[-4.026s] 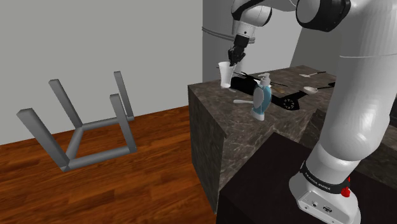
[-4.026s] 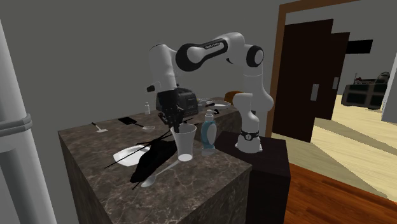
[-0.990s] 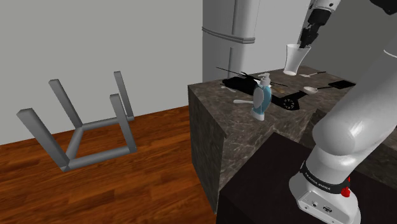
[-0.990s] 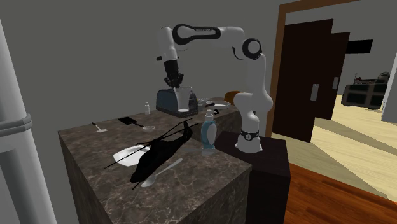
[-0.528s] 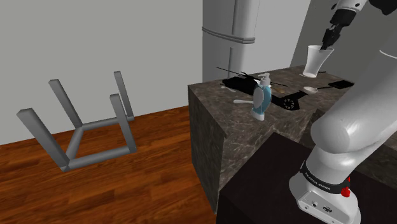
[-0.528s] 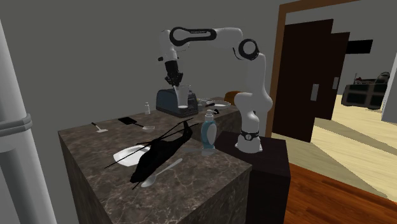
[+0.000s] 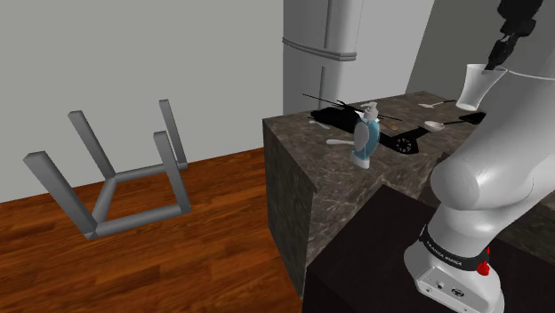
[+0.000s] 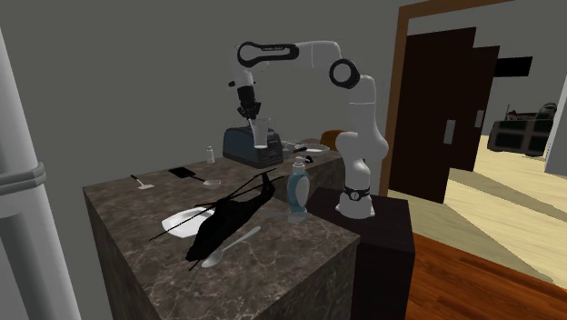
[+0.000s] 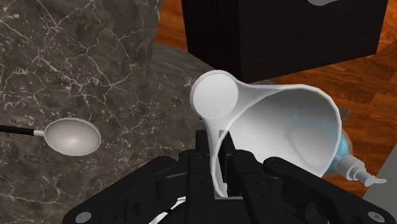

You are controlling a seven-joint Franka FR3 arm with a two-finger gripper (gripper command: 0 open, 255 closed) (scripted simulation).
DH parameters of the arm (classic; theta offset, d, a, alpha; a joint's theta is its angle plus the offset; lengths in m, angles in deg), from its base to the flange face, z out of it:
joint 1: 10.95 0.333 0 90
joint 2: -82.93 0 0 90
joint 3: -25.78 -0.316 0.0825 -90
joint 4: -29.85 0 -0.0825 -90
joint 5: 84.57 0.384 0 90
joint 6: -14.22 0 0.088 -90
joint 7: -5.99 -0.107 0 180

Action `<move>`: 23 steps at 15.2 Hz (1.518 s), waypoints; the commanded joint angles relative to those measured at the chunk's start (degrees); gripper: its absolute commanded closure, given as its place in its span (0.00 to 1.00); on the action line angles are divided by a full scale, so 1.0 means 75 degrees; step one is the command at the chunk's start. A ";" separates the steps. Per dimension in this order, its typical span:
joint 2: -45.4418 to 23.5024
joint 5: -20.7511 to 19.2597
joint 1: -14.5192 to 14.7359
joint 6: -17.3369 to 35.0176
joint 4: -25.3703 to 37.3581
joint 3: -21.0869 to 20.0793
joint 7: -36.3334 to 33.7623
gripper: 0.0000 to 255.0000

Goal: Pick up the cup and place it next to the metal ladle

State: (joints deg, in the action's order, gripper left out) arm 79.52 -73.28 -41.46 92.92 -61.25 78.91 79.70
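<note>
And there the gripper (image 7: 493,62) was, high over the far end of the marble counter (image 7: 302,151), its two black fingers clamped on the wall of the white cup (image 7: 478,86). In the wrist view the grip was plain: the gripper (image 9: 219,162) pinched the rim of the cup (image 9: 280,124), one finger inside and one outside. The cup was off the surface, hanging by that rim, base down and a little tilted in the shoulder view.

Below it on the dark veined stone lay the ladle (image 9: 73,135), pale bowl facing up, thin dark handle running away from the cup. In the shoulder view the ladle (image 7: 436,125) sat just to the left of the cup and lower, apart from it.

From the second exterior view the arm arched up and over, the gripper (image 8: 250,114) pointing down with the cup (image 8: 262,135) in front of a dark appliance (image 8: 238,145) at the back of the counter (image 8: 300,245).

Nearer the front edge sat a black toy helicopter (image 8: 227,218), a white plate (image 8: 180,221) beside it, and a blue soap dispenser (image 8: 297,193) standing upright near the stand (image 7: 374,258). An overturned grey stool (image 7: 116,182) lay on the wooden floor (image 7: 205,267).
</note>
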 commanded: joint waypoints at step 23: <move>-0.1367 0.0676 -0.1148 0.1170 -0.0687 0.0462 0.2029 1.00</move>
State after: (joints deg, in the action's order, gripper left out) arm 68.97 -68.07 -50.45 100.70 -65.28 82.40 95.05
